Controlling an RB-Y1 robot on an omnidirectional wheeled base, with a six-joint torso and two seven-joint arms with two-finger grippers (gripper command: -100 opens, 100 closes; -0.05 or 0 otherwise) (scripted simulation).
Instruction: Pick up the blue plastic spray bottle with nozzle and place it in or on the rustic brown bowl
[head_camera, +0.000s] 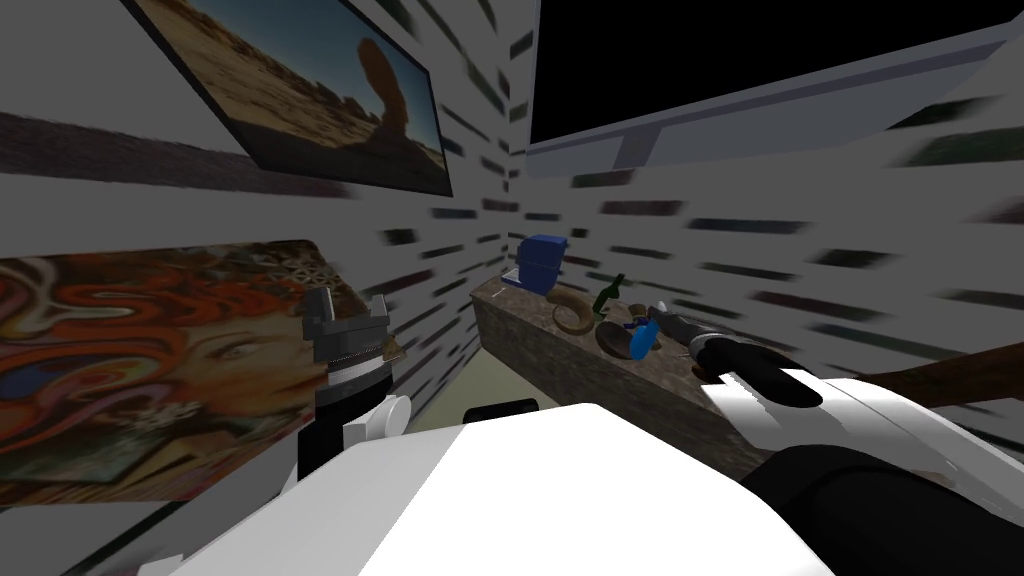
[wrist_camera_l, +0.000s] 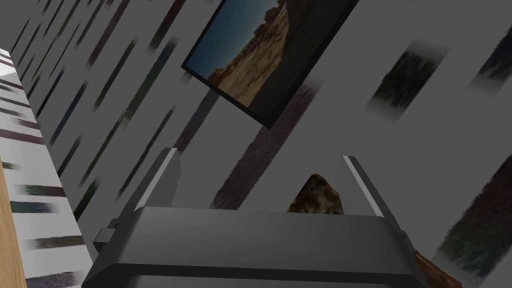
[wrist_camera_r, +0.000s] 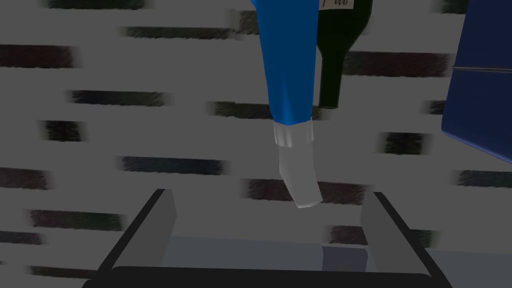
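Observation:
The blue spray bottle (head_camera: 643, 338) rests in or against the brown bowl (head_camera: 612, 342) on the mottled stone-like ledge (head_camera: 560, 375). In the right wrist view the bottle's blue body (wrist_camera_r: 290, 65) and pale grey nozzle (wrist_camera_r: 299, 172) point toward my right gripper (wrist_camera_r: 270, 200). That gripper is open, and its fingers stand apart on either side of the nozzle tip without touching it. In the head view my right gripper (head_camera: 655, 318) sits just behind the bottle. My left gripper (head_camera: 347, 318) is raised by the left wall, open (wrist_camera_l: 260, 170) and empty.
A blue box (head_camera: 541, 262) stands at the ledge's far end, with a tan curved dish (head_camera: 573, 312) and a dark green bottle (head_camera: 608, 293) between it and the bowl. The green bottle (wrist_camera_r: 340, 60) is right behind the spray bottle. Walls close in on both sides.

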